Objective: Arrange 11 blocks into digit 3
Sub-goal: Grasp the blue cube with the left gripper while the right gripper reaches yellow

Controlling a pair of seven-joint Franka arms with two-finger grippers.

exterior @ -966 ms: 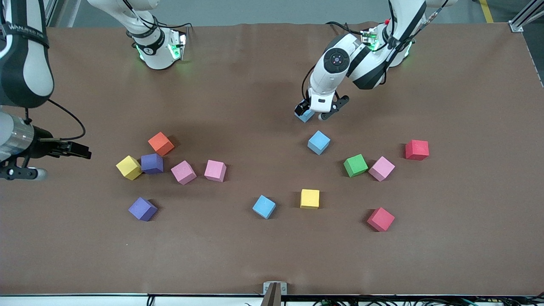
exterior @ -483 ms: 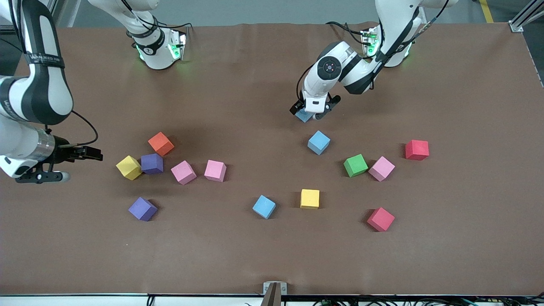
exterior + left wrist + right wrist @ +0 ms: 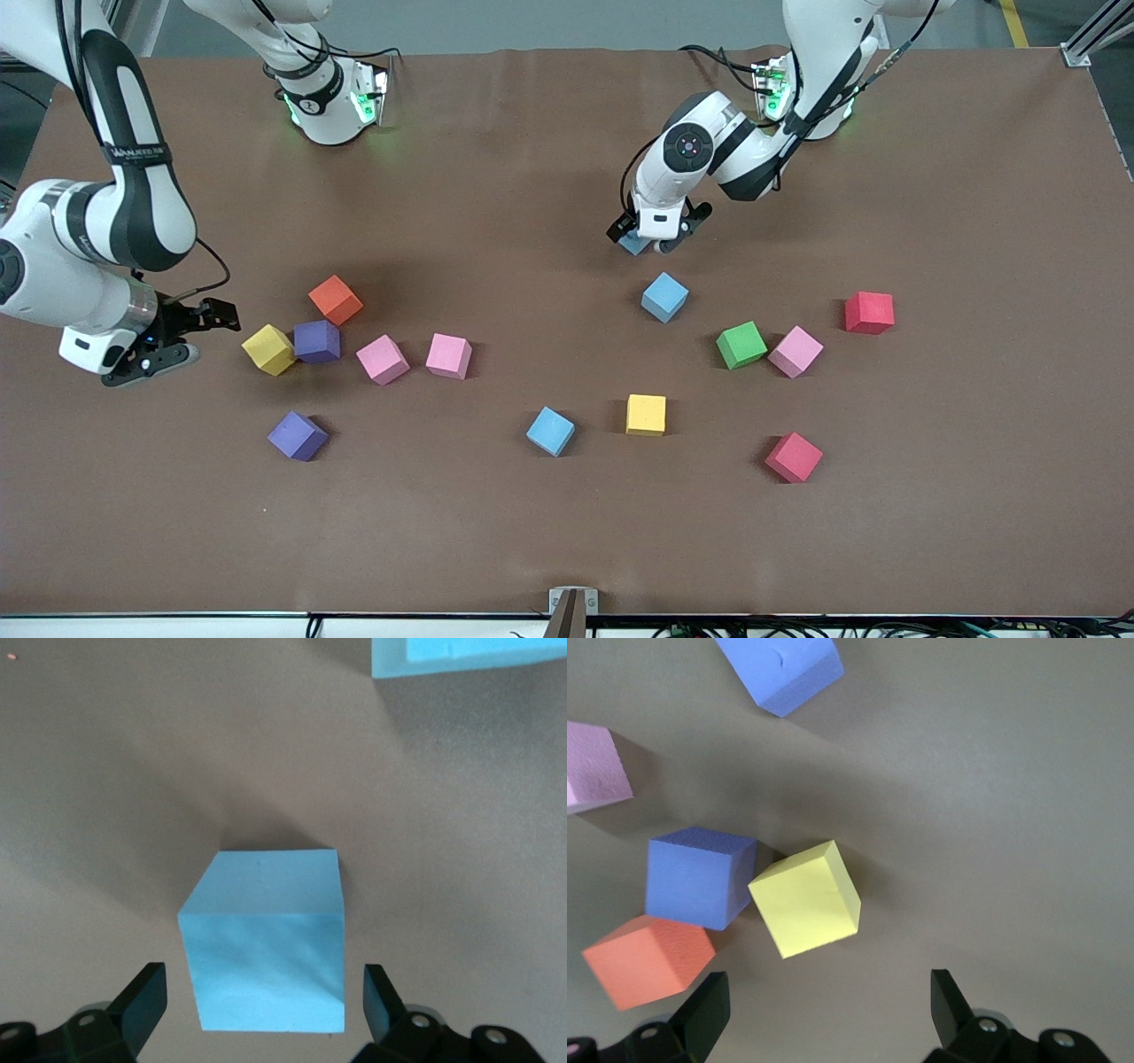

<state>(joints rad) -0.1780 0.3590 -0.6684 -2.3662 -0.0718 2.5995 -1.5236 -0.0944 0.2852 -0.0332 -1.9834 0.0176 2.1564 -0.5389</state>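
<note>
Left gripper [image 3: 649, 237] is low over a light blue block [image 3: 634, 243] on the counter [image 3: 532, 177], near its own base, and the right gripper [image 3: 190, 335] hangs just beside the yellow block [image 3: 268, 348]. In the left wrist view the fingers [image 3: 142, 1003] stand wide on both sides of this block [image 3: 266, 939] without touching; the foam seems light and soft, so a gentle hold on two flat opposite faces should be enough. In the right wrist view the gripper [image 3: 828, 1014] is also wide and empty, near the yellow block [image 3: 806, 899].

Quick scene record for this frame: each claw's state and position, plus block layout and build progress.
left claw: open, fingers either side of a light blue block on the table, not yet closed on it
right claw: open, well above the table beside the yellow block, holding nothing
cluster at right arm's end: yellow block touching a purple block, orange block just farther from the camera
other blocks: scattered singly across the table
digit 3: not started, no blocks lined up
</note>
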